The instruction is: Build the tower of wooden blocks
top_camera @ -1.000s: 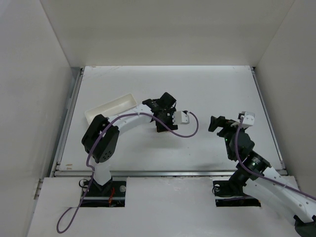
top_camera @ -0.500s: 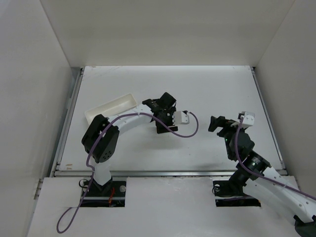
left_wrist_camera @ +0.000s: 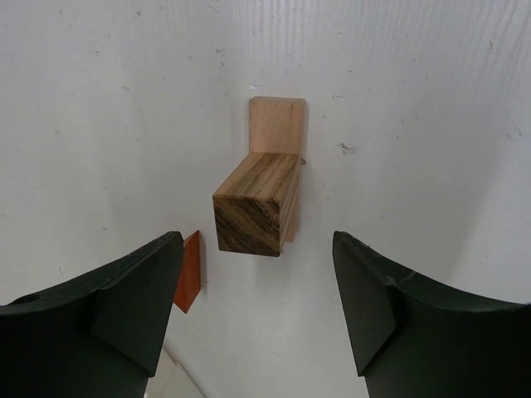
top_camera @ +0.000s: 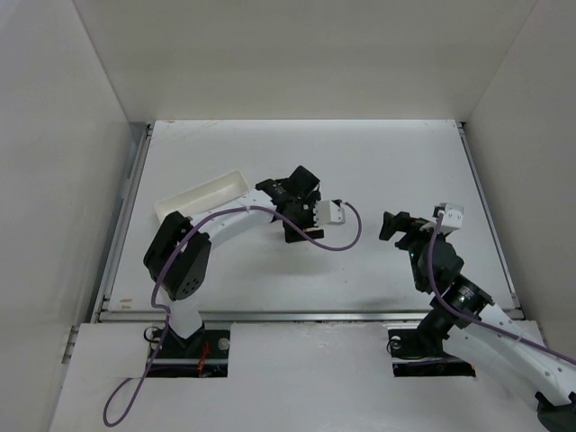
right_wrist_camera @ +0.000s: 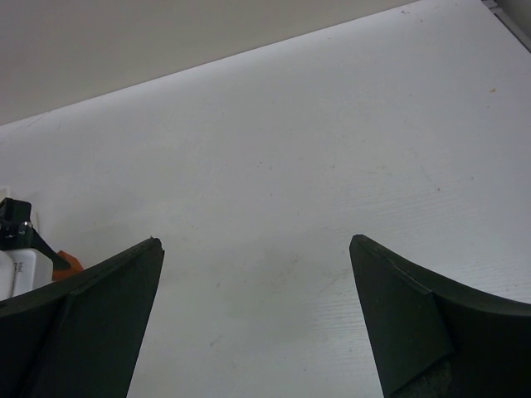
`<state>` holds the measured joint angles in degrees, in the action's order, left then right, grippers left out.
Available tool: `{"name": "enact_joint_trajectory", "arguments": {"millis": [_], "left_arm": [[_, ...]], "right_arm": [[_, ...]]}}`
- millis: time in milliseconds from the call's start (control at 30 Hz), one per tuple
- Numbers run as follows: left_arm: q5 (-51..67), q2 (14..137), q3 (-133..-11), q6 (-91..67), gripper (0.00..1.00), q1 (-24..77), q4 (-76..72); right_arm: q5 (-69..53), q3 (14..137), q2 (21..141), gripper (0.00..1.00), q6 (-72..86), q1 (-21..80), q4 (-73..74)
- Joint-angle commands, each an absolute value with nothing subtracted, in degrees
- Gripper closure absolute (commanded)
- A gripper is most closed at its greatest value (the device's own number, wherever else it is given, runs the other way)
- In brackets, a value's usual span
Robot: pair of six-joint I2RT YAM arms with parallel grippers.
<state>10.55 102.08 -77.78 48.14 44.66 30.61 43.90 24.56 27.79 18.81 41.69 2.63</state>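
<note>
Left wrist view: left jaws are opening, releasing the placed wood block (left_wrist_camera: 253,207); right jaws are gaping empty.

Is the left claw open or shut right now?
Open. The left gripper has its fingers wide apart, either side of the wood block, not touching it.

The wood block tower (left_wrist_camera: 255,203) is concealed beneath the left gripper (top_camera: 300,225) in the top view. In the left wrist view, the reddish-brown triangular piece (left_wrist_camera: 191,272) is half covered by 1 finger (left_wrist_camera: 124,298), and a pale sliver (left_wrist_camera: 178,377) is cut off by the lower edge. In the right wrist view, an orange scrap (right_wrist_camera: 68,264) is too small to be identified.
</note>
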Motion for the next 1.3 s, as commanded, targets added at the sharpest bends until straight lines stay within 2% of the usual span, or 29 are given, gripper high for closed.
{"name": "enact_joint_trajectory", "arguments": {"millis": [0,567,800,1033,1167,1267], "left_arm": [[11.78,99.14,-79.8,48.87,0.3,45.0,32.78],[12.3,95.81,-80.86,48.34,0.29,45.0,32.26],[16.87,93.43,-86.21,45.62,0.29,44.3,34.27],[20.65,92.11,-93.6,27.71,0.28,36.58,34.11],[26.43,91.59,-95.01,14.18,0.28,27.18,31.91],[32.26,90.1,-93.08,11.16,0.28,20.05,29.19]], "right_arm": [[43.51,24.61,27.6,0.0,18.11,41.84,1.93],[42.98,24.61,27.6,0.0,17.58,41.84,1.93],[42.45,24.61,27.6,0.0,17.58,41.84,1.93],[40.43,26.88,29.61,0.0,18.11,41.84,1.41],[39.82,31.28,36.7,0.0,20.82,41.31,2.1],[37.28,37.86,43.15,0.0,22.41,40.0,5.18]]}}
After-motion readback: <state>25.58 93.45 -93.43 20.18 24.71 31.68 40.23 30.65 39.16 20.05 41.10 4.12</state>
